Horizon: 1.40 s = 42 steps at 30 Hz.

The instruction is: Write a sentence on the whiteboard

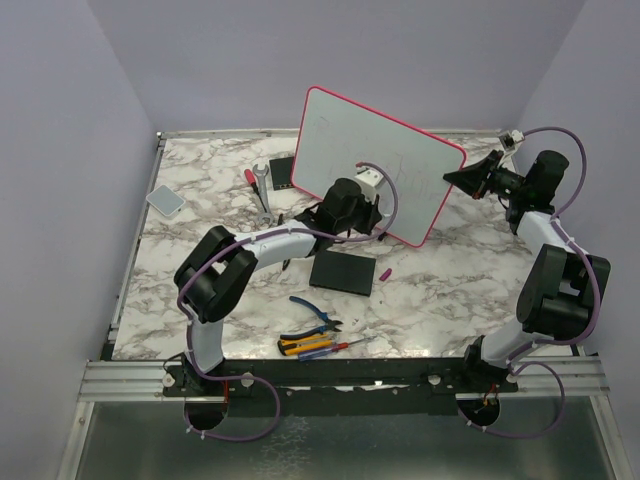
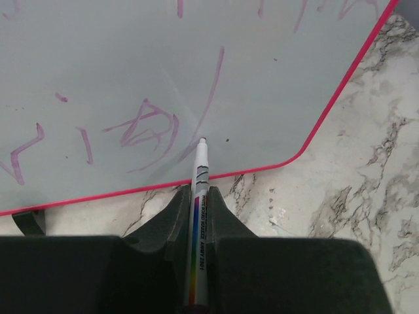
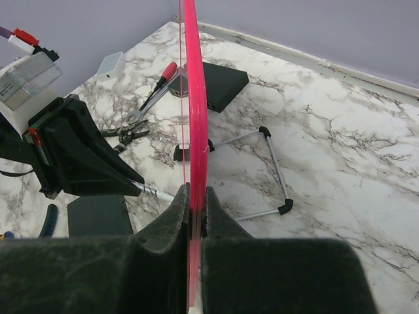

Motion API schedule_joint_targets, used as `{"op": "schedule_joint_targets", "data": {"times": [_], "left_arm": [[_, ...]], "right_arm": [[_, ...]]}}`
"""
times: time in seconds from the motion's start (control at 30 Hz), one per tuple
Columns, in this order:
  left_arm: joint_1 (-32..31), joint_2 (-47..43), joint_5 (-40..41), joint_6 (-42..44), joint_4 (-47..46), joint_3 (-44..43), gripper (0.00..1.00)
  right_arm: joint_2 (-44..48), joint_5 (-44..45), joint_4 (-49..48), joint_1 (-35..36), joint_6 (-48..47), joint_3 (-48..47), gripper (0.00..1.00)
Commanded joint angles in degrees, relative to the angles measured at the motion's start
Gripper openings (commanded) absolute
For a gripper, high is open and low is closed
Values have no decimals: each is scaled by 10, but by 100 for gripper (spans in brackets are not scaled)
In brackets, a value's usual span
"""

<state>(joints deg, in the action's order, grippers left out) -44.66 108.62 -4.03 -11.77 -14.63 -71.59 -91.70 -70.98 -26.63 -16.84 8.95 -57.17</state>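
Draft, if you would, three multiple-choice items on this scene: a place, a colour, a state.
1. Where does the right pincer hold the whiteboard? A. its side edge B. a foot C. mid-surface
2. The board's frame is: A. blue B. pink-red C. black
3. The left pincer is: A. open, empty B. shut on the marker C. shut on a sponge
Answers: 1 A, the right wrist view shows the rim clamped in it; 2 B, the rim is pink-red; 3 B, the marker sits clamped, tip at the board.

The sentence (image 2: 149, 127) runs off the top edge of the left wrist view — its letters unreadable.
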Motion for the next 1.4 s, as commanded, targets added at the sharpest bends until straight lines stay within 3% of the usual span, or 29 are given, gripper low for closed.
{"op": "schedule_joint_targets", "data": {"times": [0.0,0.53,1.03,1.37], "left_arm": [[1,16,-1,-3,-28,-36,0],[-10,39,-19,-7,-24,-29,0],[-10,27,9,-2,-24,13,0],[-12,-2,-17,-19,-23,-6,0]], "right_arm": [[-14,7,46,14,-37,6,1],[-15,8,50,15,-39,4,1],[-14,8,52,16,-41,3,1],[-14,10,54,16,-42,3,1]]}}
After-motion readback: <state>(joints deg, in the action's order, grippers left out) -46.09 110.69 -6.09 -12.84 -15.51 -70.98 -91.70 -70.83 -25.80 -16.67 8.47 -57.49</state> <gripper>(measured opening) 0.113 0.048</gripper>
